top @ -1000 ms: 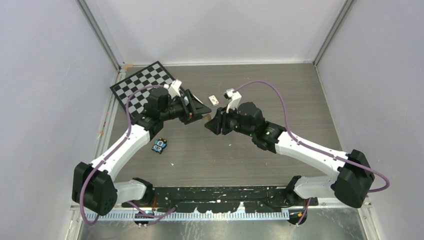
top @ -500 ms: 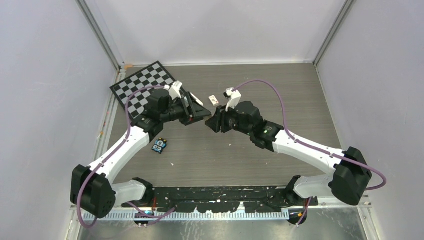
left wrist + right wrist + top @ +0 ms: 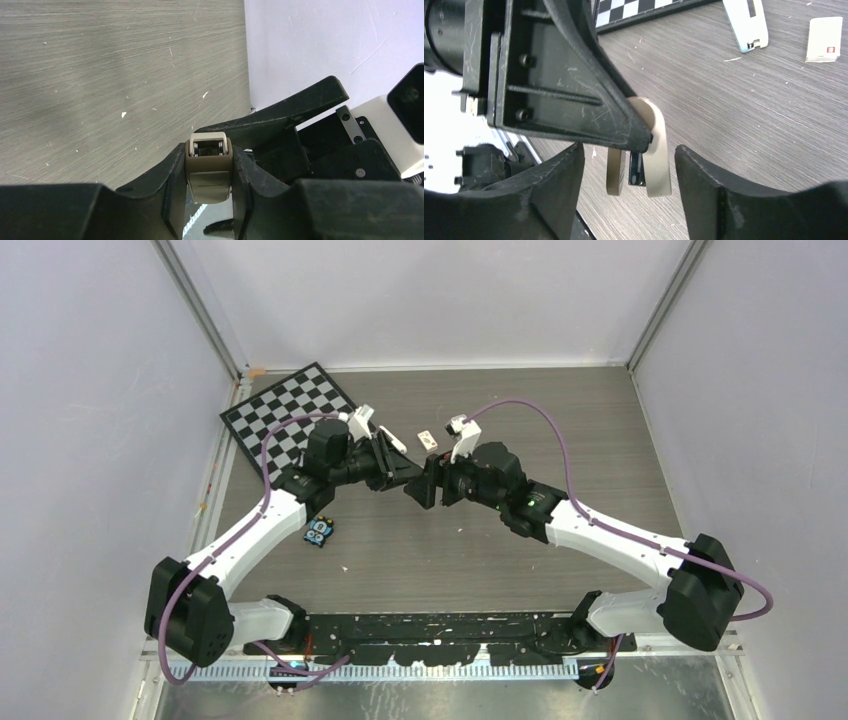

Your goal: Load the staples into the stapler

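My left gripper (image 3: 209,165) is shut on a small tan rounded block (image 3: 209,182), gripping it by both sides. The block has a tan shell, a cream shell (image 3: 656,150) and a dark metal channel between them. My right gripper (image 3: 629,150) is open, with one finger on each side of the block's hanging end and a gap on both sides. The two grippers meet tip to tip above mid-table (image 3: 418,483). The stapler (image 3: 746,22), pale blue and white, lies on the table beyond them (image 3: 395,440). The staples are probably in the small white box near it.
A small white box with a red mark (image 3: 824,39) lies beside the stapler (image 3: 428,440). A chessboard (image 3: 290,405) sits at the back left. A black-and-blue gadget (image 3: 319,532) lies by the left forearm. Grey walls close in the sides and back.
The left gripper closed on the tan block. The right gripper's jaws opened off the block.
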Action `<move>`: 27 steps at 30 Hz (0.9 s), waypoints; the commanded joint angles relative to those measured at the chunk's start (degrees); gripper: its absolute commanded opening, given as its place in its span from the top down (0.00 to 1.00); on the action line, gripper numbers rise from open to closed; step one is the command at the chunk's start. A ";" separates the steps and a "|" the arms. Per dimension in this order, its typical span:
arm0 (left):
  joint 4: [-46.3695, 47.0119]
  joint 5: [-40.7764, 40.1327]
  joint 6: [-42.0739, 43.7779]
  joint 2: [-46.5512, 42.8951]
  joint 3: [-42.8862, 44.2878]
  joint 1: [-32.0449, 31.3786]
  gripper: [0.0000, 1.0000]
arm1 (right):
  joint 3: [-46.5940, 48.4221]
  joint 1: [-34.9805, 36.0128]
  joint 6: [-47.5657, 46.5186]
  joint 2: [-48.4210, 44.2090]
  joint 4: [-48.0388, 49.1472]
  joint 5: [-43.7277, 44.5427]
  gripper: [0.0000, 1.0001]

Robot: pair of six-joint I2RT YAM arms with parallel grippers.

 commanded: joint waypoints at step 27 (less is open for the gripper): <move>50.18 25.04 5.57 -4.74 -11.69 -0.31 1.00 | -1.12 -18.66 15.99 -5.04 6.36 -52.20 0.45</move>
